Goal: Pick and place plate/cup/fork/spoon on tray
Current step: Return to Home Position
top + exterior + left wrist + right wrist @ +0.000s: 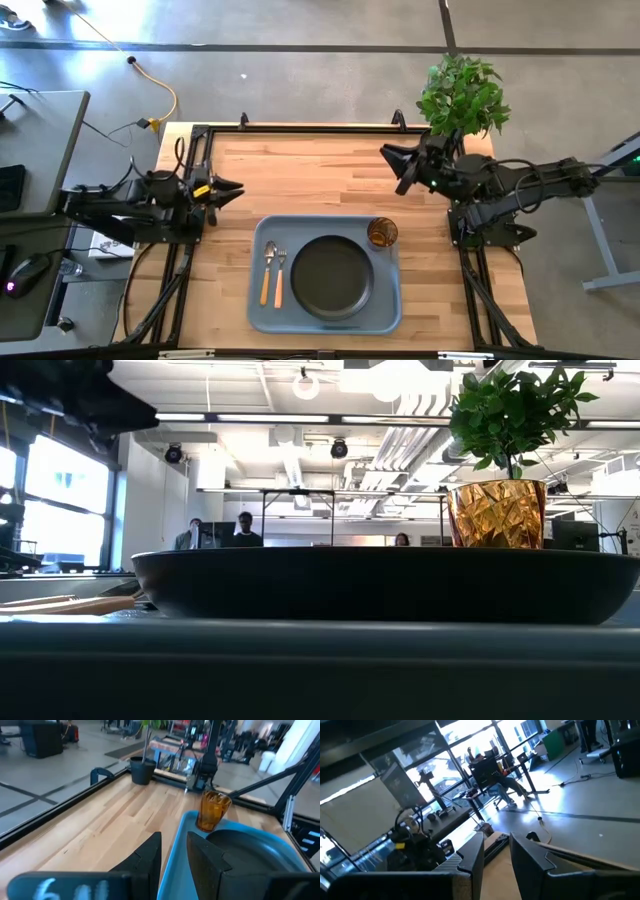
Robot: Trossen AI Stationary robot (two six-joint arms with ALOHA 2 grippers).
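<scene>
The light blue-grey tray (262,300) lies at the table's near middle. The black plate (331,277) rests flat in its centre. The amber cup (382,233) stands upright in the tray's far right corner. The spoon (268,268) and fork (280,275) lie side by side on the tray's left part, handles toward the near edge. My left gripper (232,190) hovers at the table's left side, empty, fingers slightly apart (174,852). My right gripper (393,165) hovers at the far right, empty, fingers slightly apart (496,852). Both are well clear of the tray.
A potted green plant (462,95) stands at the table's far right corner, just behind my right gripper. Bare wooden tabletop (300,170) stretches between the two grippers and beyond the tray. People sit in the room behind the table (240,530).
</scene>
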